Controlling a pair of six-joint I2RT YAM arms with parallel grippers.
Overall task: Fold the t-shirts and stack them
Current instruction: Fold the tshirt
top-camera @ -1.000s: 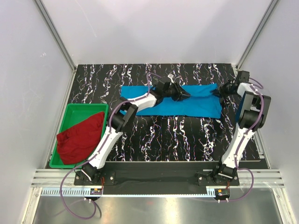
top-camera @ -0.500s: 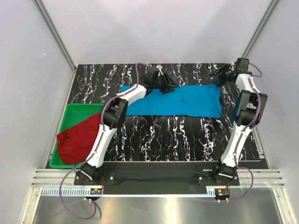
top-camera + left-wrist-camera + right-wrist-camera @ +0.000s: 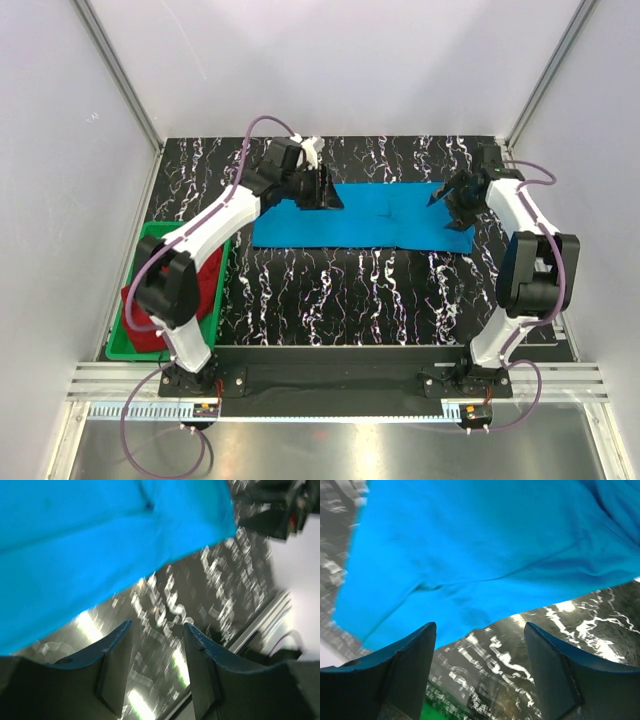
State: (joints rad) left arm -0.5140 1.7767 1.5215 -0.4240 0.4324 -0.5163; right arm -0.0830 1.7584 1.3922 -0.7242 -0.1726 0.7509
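Observation:
The sky-blue t-shirt lies flat as a long folded strip across the back of the table, and it fills the top of both wrist views. My left gripper hovers at the strip's left end. In its wrist view, the left gripper is open with only tabletop between its fingers. My right gripper hangs over the strip's right end. Its wrist view shows the right gripper open wide and empty. The dark red t-shirt lies bunched in the bin, partly hidden by my left arm.
A green plastic bin stands at the table's left edge. White walls with metal posts close in the back and both sides. The black marbled tabletop stretches in front of the blue strip.
Both grippers have opened and let go of the blue t-shirt. The left arm has swung left to the strip's left end. The right gripper has risen over its right end.

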